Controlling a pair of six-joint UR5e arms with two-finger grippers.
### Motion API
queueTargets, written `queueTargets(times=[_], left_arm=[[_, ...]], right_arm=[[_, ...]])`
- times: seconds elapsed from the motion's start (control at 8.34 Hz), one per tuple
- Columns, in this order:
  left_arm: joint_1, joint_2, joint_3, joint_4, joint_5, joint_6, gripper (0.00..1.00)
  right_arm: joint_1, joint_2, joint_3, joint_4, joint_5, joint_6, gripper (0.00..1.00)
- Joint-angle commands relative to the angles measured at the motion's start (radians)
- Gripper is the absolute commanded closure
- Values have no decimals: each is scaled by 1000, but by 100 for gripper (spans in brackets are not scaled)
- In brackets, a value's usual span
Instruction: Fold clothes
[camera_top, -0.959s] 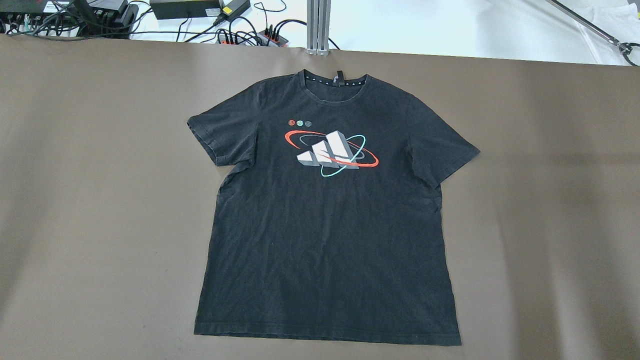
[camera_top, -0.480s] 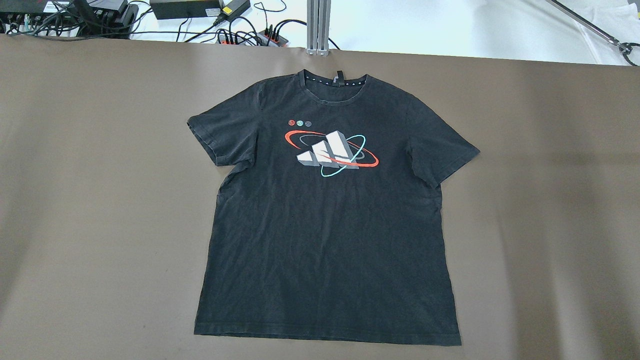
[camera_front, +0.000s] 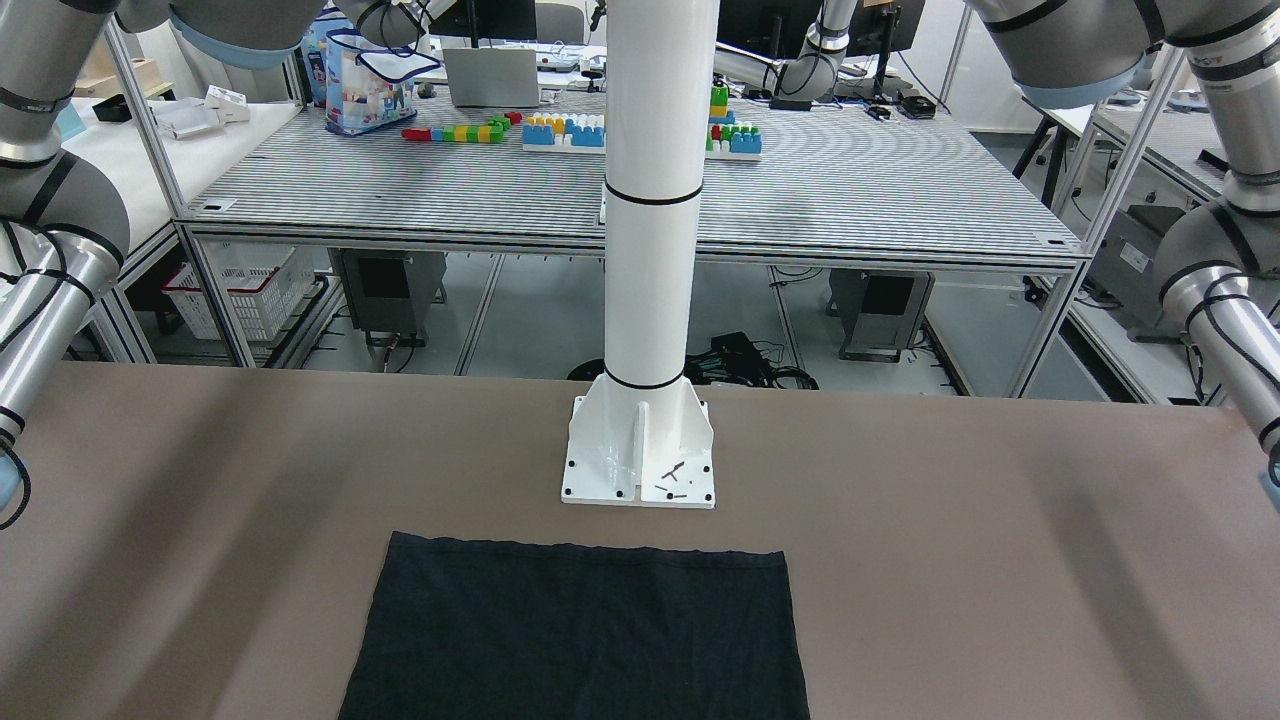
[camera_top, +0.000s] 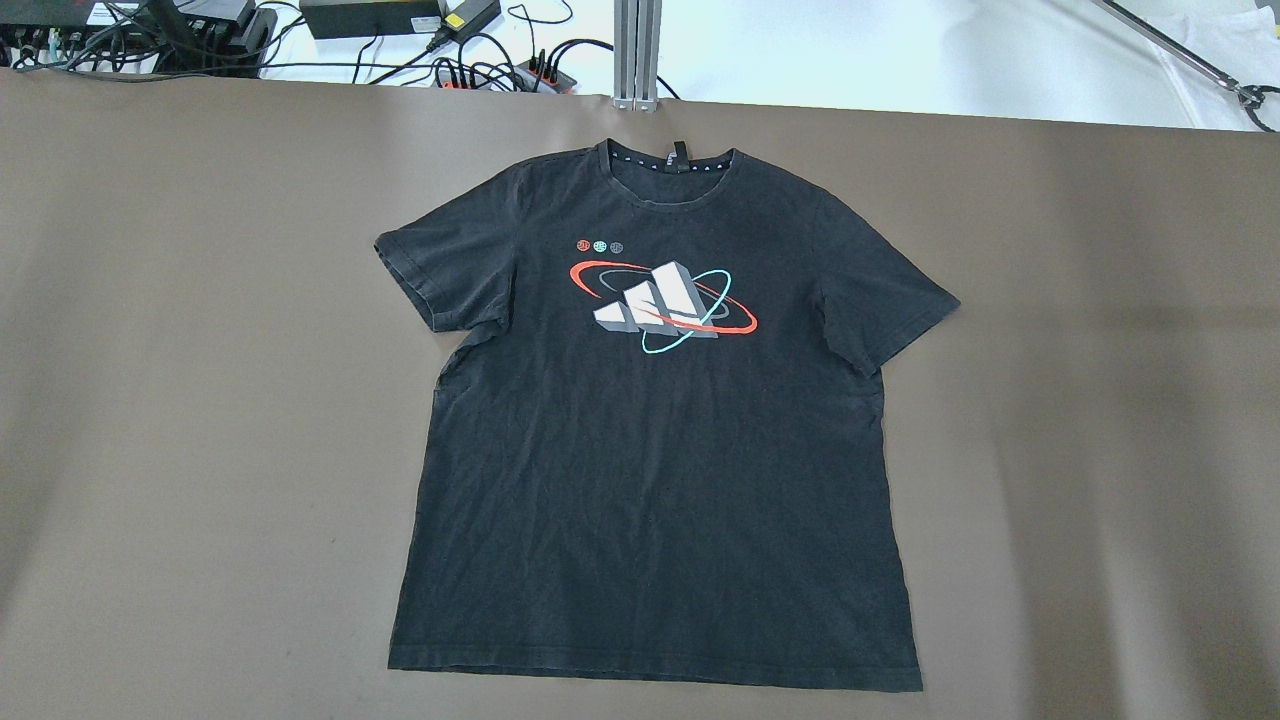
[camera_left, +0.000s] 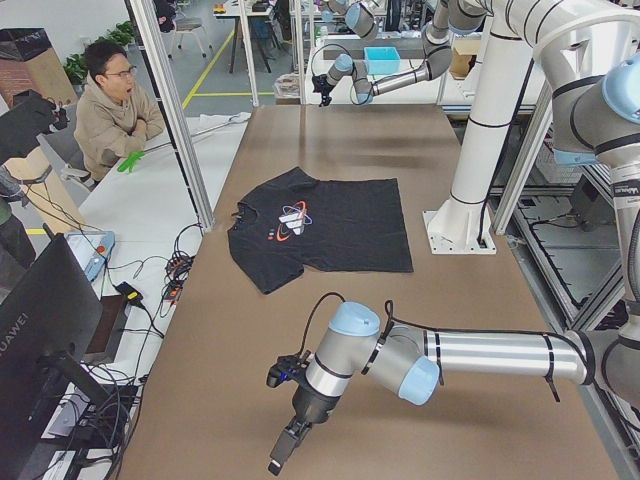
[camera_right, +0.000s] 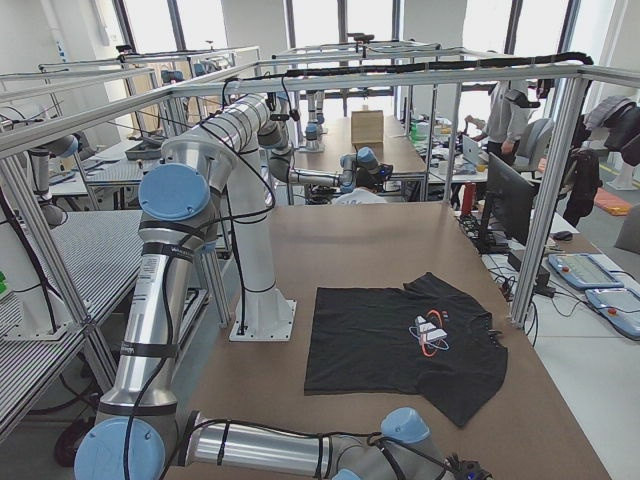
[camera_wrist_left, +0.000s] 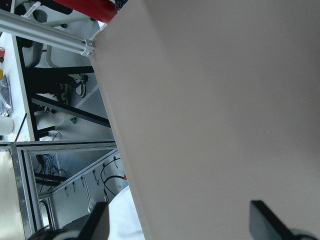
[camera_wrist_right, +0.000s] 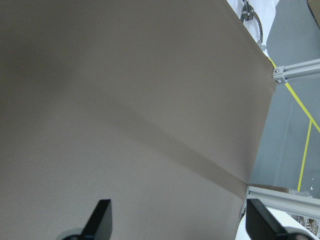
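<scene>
Clothes (camera_top: 650, 480): one black T-shirt, held by neither gripper.

1. Left gripper (camera_wrist_left: 180, 225): its wrist camera shows the fingers spread wide with nothing but bare table (camera_top: 200, 400) between them. In the left side view it hangs high over the table's left end, well apart from the T-shirt. I judge this a parked, ready posture that keeps the work area unobstructed.

2. Right gripper (camera_wrist_right: 180, 222): fingers likewise spread wide and empty, over bare table near the table's edge at the right end. Same reading.

3. T-shirt: it lies flat in the middle of the table, print (camera_top: 660, 305) facing up, both sleeves spread. The collar (camera_top: 672, 165) points away from the robot. The hem (camera_top: 650, 675) lies near the white pillar's base plate (camera_front: 640, 460) without touching it. No fold is visible, so I judge the task not yet begun.

4. Assessment: the centred, spread layout puts one sleeve and one side seam toward each arm, which suits a two-handed fold. You should note that each arm has a long reach inward before any pinch. The fabric is thin and lies close against the table, so a shallow pinch may miss it.

5. Surroundings: a seated person (camera_left: 105, 110) is beyond the table's far side.
</scene>
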Motion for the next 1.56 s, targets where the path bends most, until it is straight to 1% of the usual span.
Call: queueTargets(times=[0.0,0.12,0.24,0.36,0.48,0.6,0.72,0.84,0.96,1.08,1.2,1.32,1.44], left_arm=[[2,-2,-1,0,0,-20,0],[2,-2,-1,-2,-2,-20,0],[2,0,-1,-2,-2,-21,0],[2,-2,-1,-2,-3,-52,0],[2,-2,-1,-2,-3,-67,0],[2,-2,-3,-8,-3,-71,0],[2,-2,-3,-11,-5,-83,0],[4,0,-1,-17,-5,-84,0],[4,0,0,-15,-3,-86,0],[4,-2,0,-14,-3,-87,0],[5,0,0,-17,-5,-109,0],[5,0,0,-20,-3,-118,0],[11,0,0,-23,-5,-120,0]], right_arm=[[-7,4,2,-9,62,92,6],[-9,5,11,10,131,149,6],[-29,8,13,20,243,218,6],[-56,30,16,25,287,335,6],[-119,36,25,52,296,505,9],[-175,98,13,79,299,713,13],[-222,137,14,80,301,836,13],[-260,163,14,80,305,904,12],[-271,203,2,80,336,1000,10],[-306,228,-31,91,330,1095,9],[-320,281,-85,93,322,1152,8],[-346,321,-136,99,312,1165,8],[-366,344,-157,100,283,1167,8]])
